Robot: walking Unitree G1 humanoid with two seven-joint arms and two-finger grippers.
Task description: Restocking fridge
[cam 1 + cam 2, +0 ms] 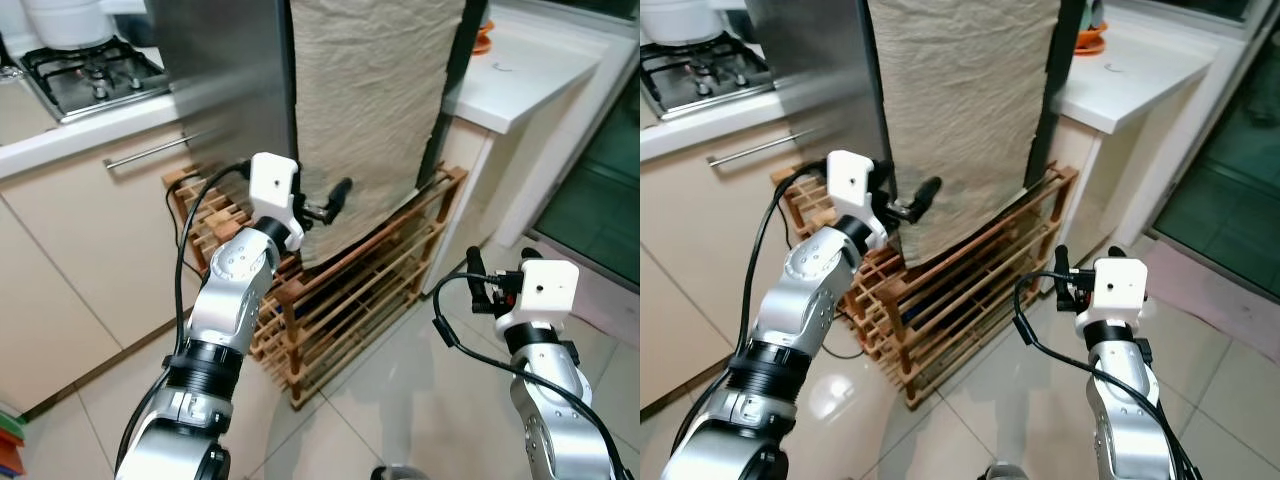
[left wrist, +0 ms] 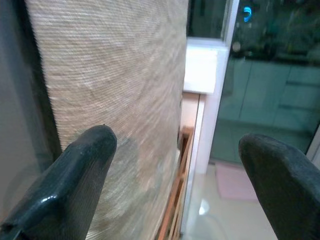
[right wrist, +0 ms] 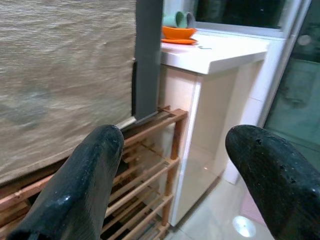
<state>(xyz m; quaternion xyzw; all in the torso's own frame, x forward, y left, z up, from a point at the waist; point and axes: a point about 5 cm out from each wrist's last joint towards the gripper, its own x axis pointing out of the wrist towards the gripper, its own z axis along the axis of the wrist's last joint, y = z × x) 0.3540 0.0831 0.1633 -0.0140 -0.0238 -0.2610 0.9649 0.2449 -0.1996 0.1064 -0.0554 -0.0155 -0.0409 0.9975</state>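
Fingers spread and empty, the left gripper [image 1: 335, 198] is reaching toward the cloth [image 1: 370, 110] draping the fridge [image 1: 225, 75], probably seeking its door edge. Right gripper [image 1: 478, 280], also gaping, is waiting low beside the wooden rack [image 1: 350, 290].

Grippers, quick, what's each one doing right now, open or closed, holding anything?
Left gripper: open, holding nothing, raised in front of the beige cloth.
Right gripper: open, holding nothing, low beside the wooden rack.
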